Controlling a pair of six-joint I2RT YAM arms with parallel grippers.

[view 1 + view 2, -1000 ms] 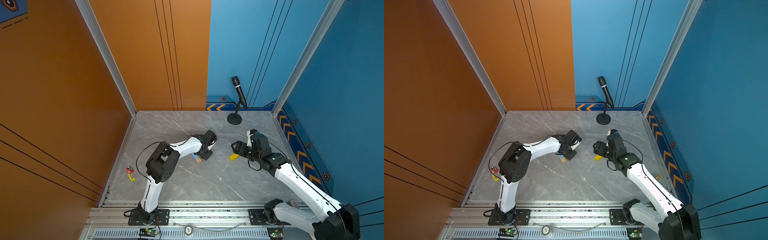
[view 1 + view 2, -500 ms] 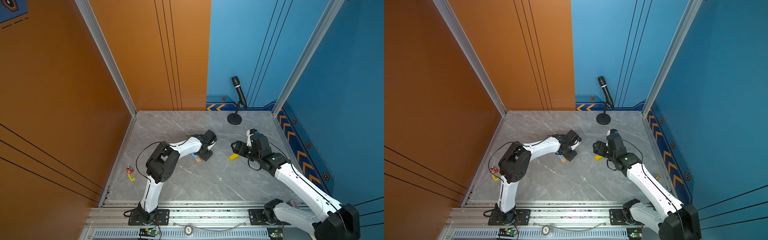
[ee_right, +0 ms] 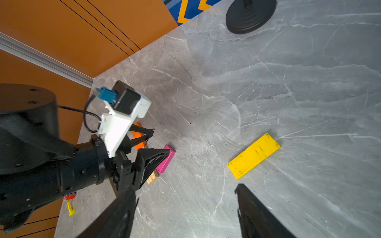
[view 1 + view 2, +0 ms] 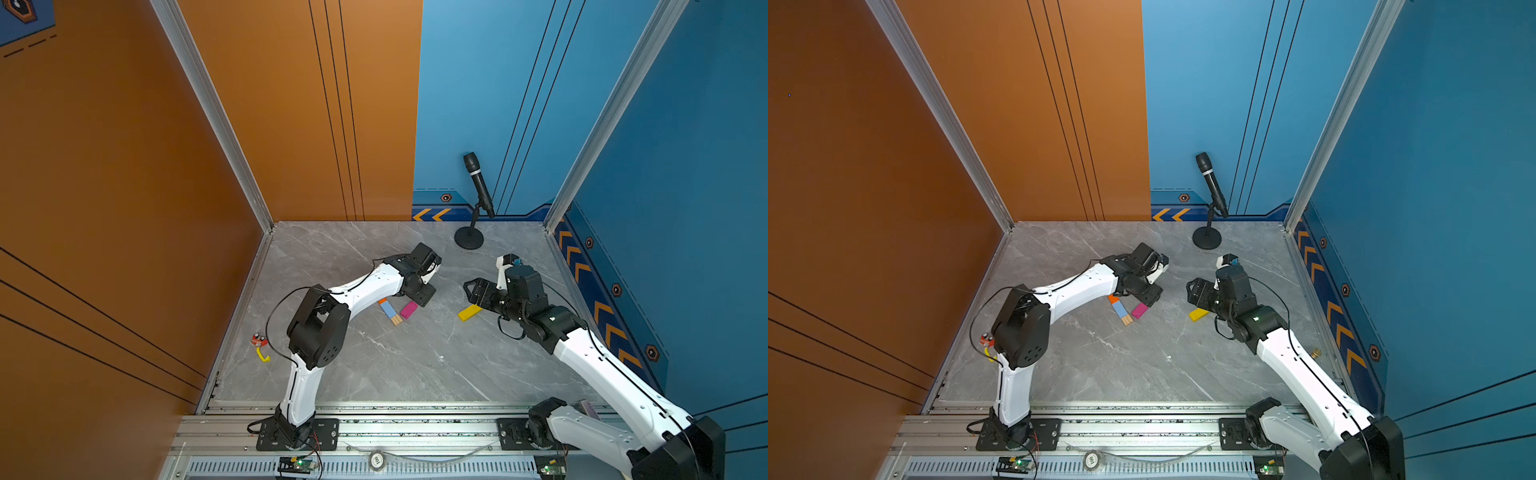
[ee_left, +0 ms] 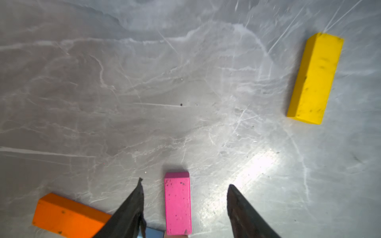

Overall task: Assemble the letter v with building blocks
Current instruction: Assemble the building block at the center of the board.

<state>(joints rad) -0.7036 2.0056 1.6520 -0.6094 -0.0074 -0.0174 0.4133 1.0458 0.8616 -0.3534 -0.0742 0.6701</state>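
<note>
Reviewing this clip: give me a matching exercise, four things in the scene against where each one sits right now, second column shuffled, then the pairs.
Things:
1. pink block
2. yellow block
3. wood block
4. microphone stand

Places:
a. by the back wall
b. lying alone, apart from the other blocks
c. on the table below the open left pincer, not gripped
d. at the end of the light blue block

Pairs: 1-c, 2-b, 3-d, 4-a

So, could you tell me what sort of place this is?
Probably a robot recording booth: left arm and right arm on an aluminium rail, panelled walls around a marble-look table, a stand microphone.
</note>
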